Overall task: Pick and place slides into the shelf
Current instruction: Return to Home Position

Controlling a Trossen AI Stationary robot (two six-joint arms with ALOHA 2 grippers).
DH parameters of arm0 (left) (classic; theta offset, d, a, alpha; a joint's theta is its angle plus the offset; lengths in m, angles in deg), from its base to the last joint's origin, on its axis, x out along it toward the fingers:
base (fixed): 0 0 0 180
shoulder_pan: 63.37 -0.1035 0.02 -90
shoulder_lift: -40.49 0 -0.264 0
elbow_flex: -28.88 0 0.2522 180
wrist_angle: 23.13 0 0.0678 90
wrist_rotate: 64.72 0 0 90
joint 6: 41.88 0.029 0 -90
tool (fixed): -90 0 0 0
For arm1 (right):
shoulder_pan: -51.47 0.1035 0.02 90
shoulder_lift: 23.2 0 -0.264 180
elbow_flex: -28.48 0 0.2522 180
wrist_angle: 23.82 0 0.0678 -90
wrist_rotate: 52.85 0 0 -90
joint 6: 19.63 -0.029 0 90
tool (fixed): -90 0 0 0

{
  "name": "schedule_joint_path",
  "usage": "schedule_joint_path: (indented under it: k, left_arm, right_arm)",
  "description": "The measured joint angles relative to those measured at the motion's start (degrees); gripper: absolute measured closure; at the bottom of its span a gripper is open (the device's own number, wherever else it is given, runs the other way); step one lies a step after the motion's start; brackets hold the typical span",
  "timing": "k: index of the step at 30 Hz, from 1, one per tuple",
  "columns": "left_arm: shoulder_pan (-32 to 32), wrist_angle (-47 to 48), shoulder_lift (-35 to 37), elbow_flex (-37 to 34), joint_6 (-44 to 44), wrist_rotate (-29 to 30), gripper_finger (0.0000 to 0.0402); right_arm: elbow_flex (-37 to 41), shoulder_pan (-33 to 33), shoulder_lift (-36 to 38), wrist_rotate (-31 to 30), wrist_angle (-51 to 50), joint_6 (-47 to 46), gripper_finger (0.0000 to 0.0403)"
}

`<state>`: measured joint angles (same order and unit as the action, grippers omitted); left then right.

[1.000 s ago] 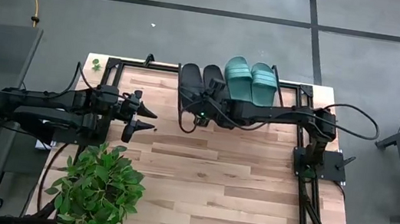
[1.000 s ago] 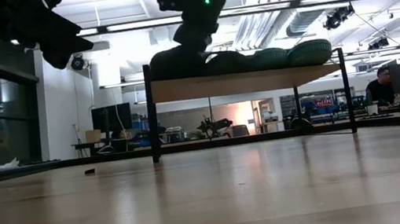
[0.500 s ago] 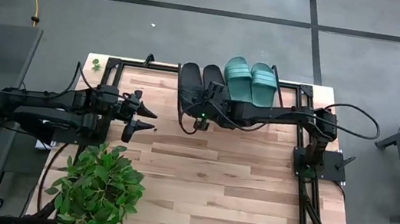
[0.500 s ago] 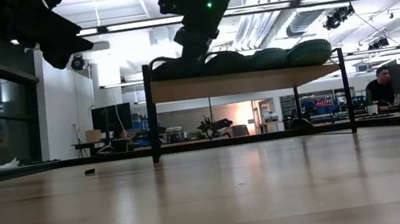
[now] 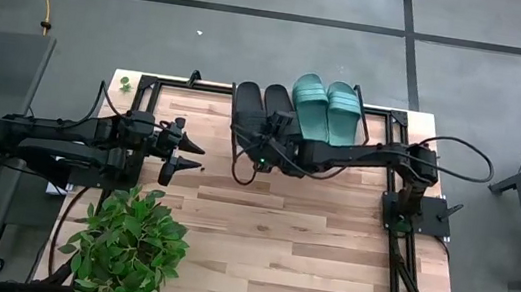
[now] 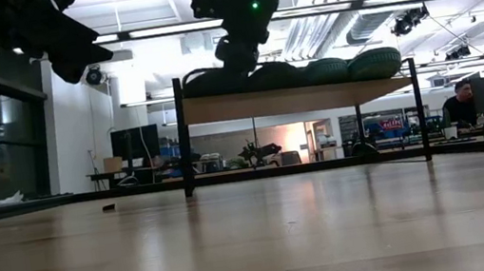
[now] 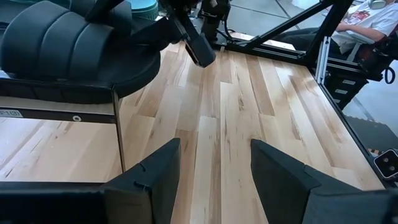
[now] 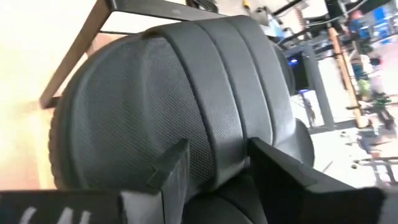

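Note:
Four slides lie side by side on the shelf [image 6: 294, 99] at the table's far edge: two black [image 5: 245, 109] [image 5: 276, 103] and two teal [image 5: 308, 104] [image 5: 343, 109]. My right gripper [image 5: 271, 127] reaches in from the table's right, over the black slides. It is open, with its fingers on either side of the ribbed strap [image 8: 205, 81] of a black slide. In the low view it [image 6: 236, 57] stands just above the slide at the shelf's left end [image 6: 210, 81]. My left gripper [image 5: 191, 155] hovers open and empty at the table's left. My right gripper's two fingers [image 8: 168, 174] stand apart at the black slide's wide strap [image 8: 211, 124], coming slanting from above and from the table's near side. I cannot tell whether they touch it. The slide lies flat on the shelf top.
A potted green plant [image 5: 126, 244] stands at the near left corner, close to my left arm. The shelf's thin black legs [image 6: 184, 139] stand on the butcher-block table [image 5: 278, 239]. A person sits in the room beyond [image 6: 459, 108].
My right gripper has brought the leftmost black slide down from a raised, tilted pose until it lies flat on the shelf top beside the other black one. The right arm has then drawn slightly toward the table's near edge.

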<state>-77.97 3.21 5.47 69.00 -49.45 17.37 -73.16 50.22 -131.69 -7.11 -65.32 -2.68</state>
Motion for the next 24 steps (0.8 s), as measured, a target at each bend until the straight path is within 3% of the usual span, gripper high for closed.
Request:
schedule_joint_path:
  k: [24]
  left_arm:
    - [0.01, -0.02, -0.01, -0.01, 0.01, 0.02, 0.0224]
  right_arm:
    - [-9.75, 4.18, -0.02, -0.16, -2.27, 2.01, 0.0246]
